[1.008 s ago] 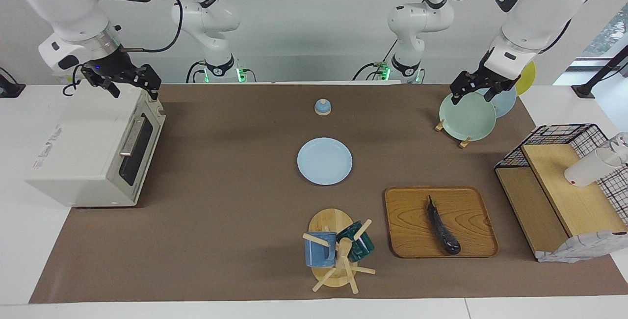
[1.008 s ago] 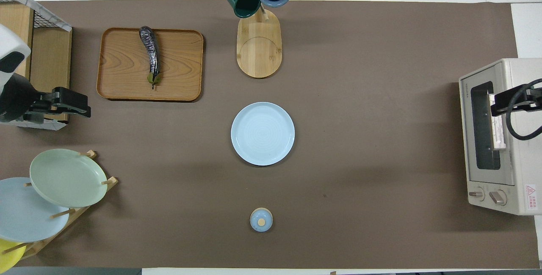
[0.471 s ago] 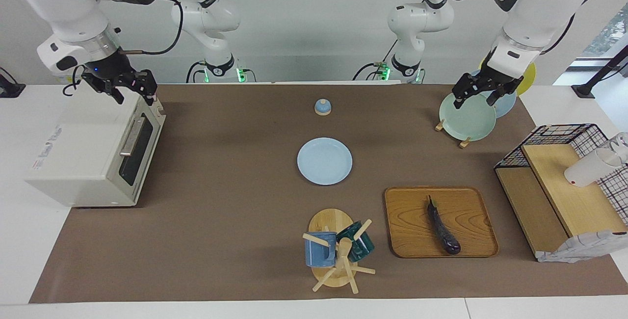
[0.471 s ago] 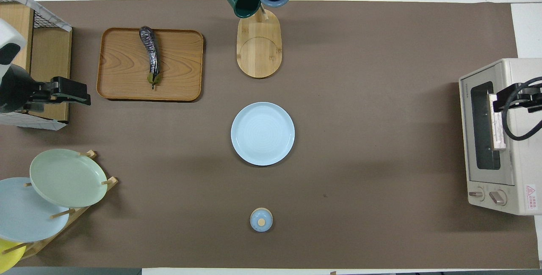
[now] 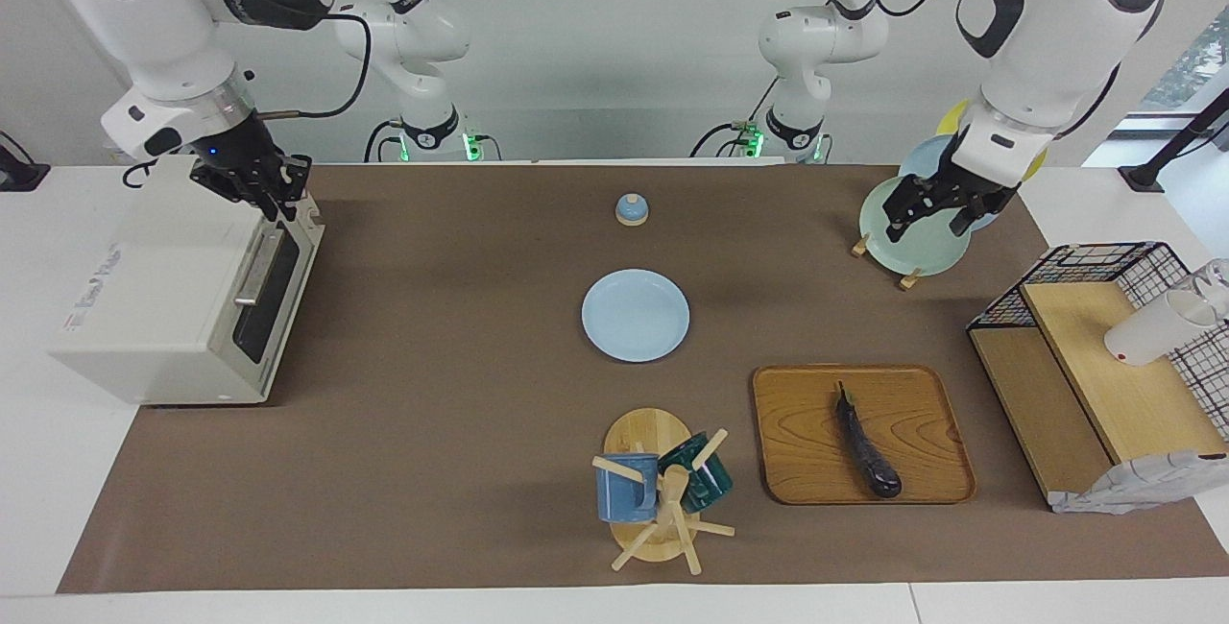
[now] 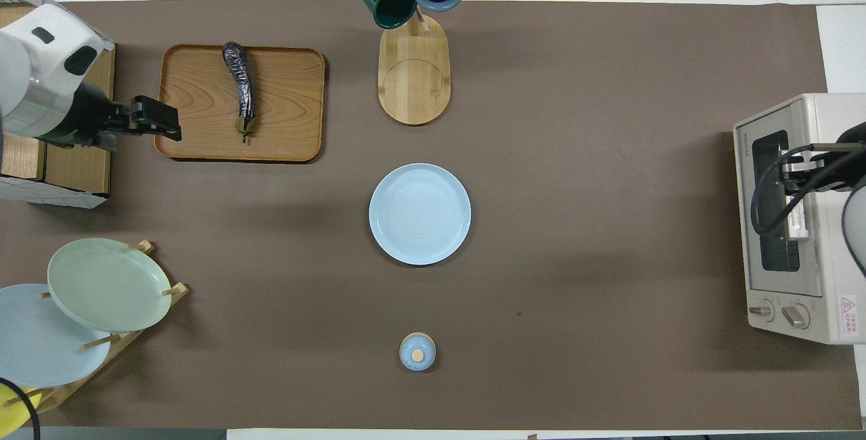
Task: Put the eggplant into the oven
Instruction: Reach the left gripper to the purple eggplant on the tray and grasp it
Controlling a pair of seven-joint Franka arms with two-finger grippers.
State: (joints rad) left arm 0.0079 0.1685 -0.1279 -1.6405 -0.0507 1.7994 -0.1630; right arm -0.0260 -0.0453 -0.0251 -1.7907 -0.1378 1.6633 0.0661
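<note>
So far nothing is grasped. The long, slim, glossy dark purple eggplant (image 5: pixel 868 447) lies untouched on the rectangular wooden tray (image 5: pixel 797 470), toward the left arm's end of the table. The left gripper (image 5: pixel 933 212) hangs in the air by the edge of the wooden tray, fingers spread and empty, the tray well below it. The right gripper (image 5: pixel 257 184) sits at the top front edge of the boxy off-white toaster oven (image 5: pixel 144 317), just above the metal bar handle (image 5: pixel 253 268); whether its fingers are parted cannot be told. The dark glass door looks closed. Judging from this, the step in hand is opening the oven: the right gripper needs to come down onto the handle and pull, while the left travels to the eggplant.
</note>
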